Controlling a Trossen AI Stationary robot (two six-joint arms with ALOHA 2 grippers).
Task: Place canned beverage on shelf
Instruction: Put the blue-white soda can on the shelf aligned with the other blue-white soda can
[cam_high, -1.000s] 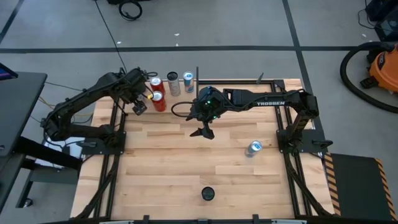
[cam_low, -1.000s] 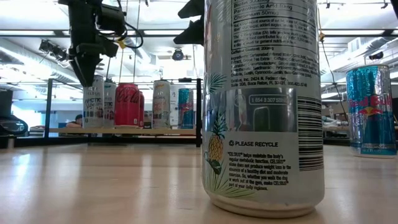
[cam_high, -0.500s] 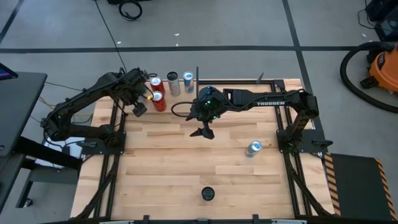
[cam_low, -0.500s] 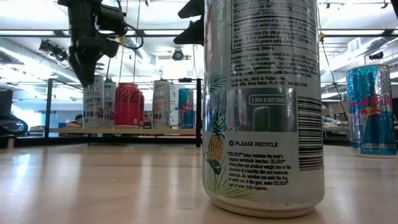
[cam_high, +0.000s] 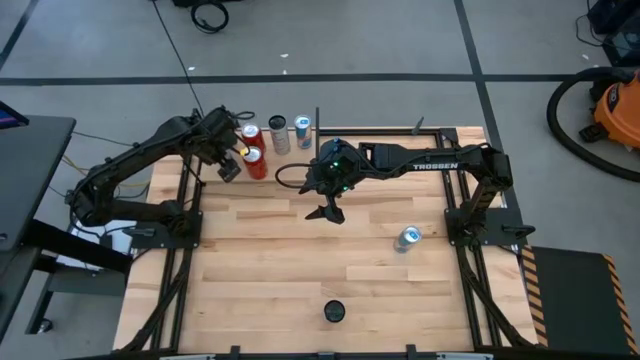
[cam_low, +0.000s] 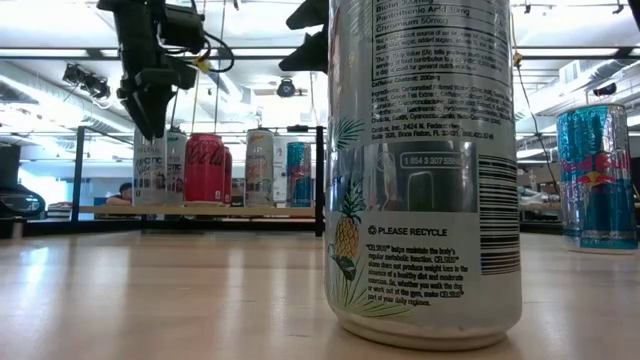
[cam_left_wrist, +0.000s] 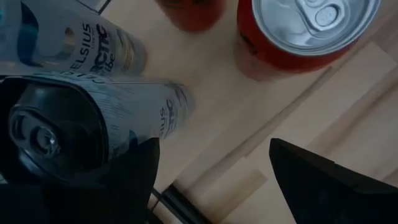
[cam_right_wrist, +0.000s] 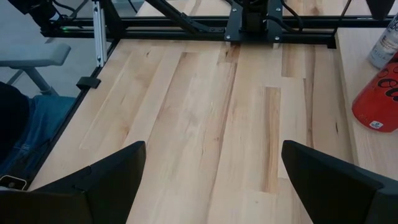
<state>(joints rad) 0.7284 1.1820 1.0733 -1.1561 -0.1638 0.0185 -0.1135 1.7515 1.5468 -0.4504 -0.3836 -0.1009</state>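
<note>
Low view: a Celsius can with pineapple print (cam_low: 425, 170) stands closest to the lens and fills the middle of the frame; the high view shows only its dark top at 6 o'clock on the table (cam_high: 300, 250). At 3 o'clock in the low view stands a blue Red Bull can (cam_low: 597, 177), which the high view places near the right arm's base, about 4 o'clock of table centre.

Mid-table, the right pincer (cam_high: 328, 212) hangs over bare wood, fingers spread wide, gripping nothing. The right wrist view shows empty planks between its fingers (cam_right_wrist: 93, 186) and a red can (cam_right_wrist: 380, 93) lying off to one side.

Far end: the shelf (cam_low: 215, 211), pale board with black uprights, sits at about 11 o'clock on the table. On it the low view shows a row: pale Celsius can (cam_low: 150, 168), red Coca-Cola can (cam_low: 205, 167), a silver can (cam_low: 259, 167), a blue can (cam_low: 299, 173).

The left pincer (cam_high: 229, 169) is above the shelf's left end, tips just over the pale Celsius can in the low view. The left wrist view shows what the others hide: pincer fingers (cam_left_wrist: 323, 180) parted, a Celsius can with a black top just beside one finger, contact unclear, nothing clamped between them. A red can top is farther off.
</note>
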